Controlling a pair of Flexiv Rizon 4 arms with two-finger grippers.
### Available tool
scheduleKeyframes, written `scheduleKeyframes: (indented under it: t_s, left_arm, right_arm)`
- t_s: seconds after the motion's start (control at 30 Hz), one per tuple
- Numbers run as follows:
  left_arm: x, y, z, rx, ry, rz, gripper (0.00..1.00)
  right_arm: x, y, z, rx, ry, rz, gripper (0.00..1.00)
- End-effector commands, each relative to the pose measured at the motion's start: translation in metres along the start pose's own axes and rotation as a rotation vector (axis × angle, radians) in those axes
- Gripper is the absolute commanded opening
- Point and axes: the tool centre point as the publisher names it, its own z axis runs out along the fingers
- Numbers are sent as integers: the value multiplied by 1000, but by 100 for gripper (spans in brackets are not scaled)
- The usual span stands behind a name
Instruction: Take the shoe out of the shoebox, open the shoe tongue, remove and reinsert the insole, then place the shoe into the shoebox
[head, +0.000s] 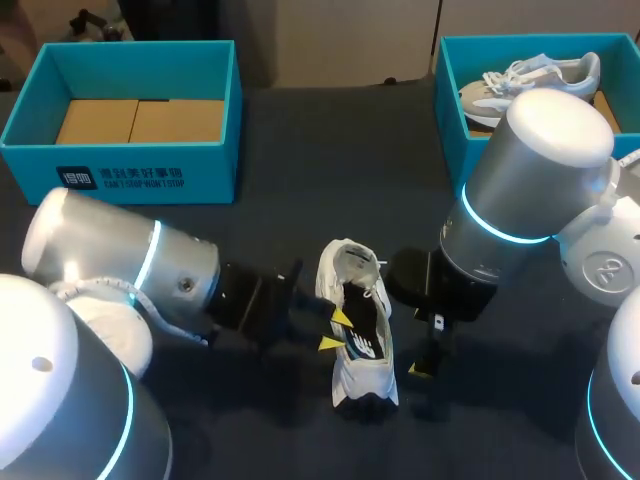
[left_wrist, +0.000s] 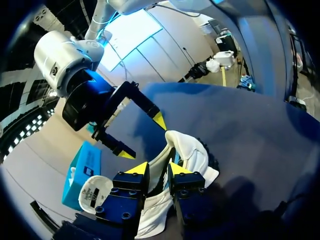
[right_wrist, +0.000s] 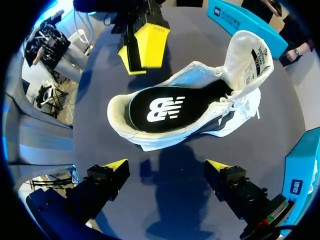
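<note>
White shoe (right_wrist: 185, 120) lying on dark table (right_wrist: 170, 200), tongue (right_wrist: 247, 55) folded back, black insole (right_wrist: 165, 107) seated inside. Right gripper (right_wrist: 167, 165) spread wide just short of shoe, touching nothing. Left gripper (right_wrist: 140, 47) at shoe's left wall; contact unclear.

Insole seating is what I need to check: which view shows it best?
The right wrist view: it looks straight into the shoe, showing the black insole nearly whole. The head view shows a narrow dark strip, partly behind the left hand. The left wrist view shows only a dark slit.
</note>
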Motion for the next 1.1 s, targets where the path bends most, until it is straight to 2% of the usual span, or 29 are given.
scheduleKeyframes:
  t_s: [0.03, 0.13, 0.17, 0.2, 0.53, 0.57, 0.63, 0.67, 0.73, 0.77, 0.93, 1.07, 1.1]
  left_arm:
    - [-5, -1, -14, 7, 128, 3, 25]
    - [-7, -1, -18, 8, 146, 8, 25]
    - [-15, -1, -29, -26, 236, 61, 9]
    - [-16, -1, -31, -28, 252, 70, 0]
    - [-22, -8, -35, -57, 420, 138, 0]
    - [-23, -9, -35, -57, 438, 140, 0]
    - [-24, -10, -34, -62, 464, 151, 0]
    - [-24, -10, -34, -62, 489, 155, 0]
    - [-25, -10, -33, -77, 520, 170, 0]
    - [-26, -10, -33, -78, 532, 171, 0]
    - [-30, -15, -36, -88, 627, 187, 0]
    - [-27, -17, -46, -115, 743, 202, 0]
    - [-27, -17, -46, -115, 743, 202, 0]
  right_arm:
    - [1, 0, 1, 0, -1, 0, 100]
    - [1, 0, 1, 0, -1, 0, 100]
    - [1, 0, 1, 0, -1, 0, 100]
    - [1, -2, -2, 2, -4, -8, 100]
    - [-8, -32, -37, -29, -5, -23, 100]
    - [-10, -36, -42, -54, -1, -42, 100]
    - [-13, -44, -47, -26, -3, -32, 100]
    - [-15, -49, -49, -49, 1, -46, 100]
    - [-18, -59, -54, -31, 9, -33, 100]
    - [-19, -62, -56, -50, 15, -43, 100]
    - [-26, -84, -67, -21, 26, -33, 100]
    - [-31, -95, -73, -43, 48, -29, 100]
    - [-31, -95, -73, -43, 48, -29, 100]
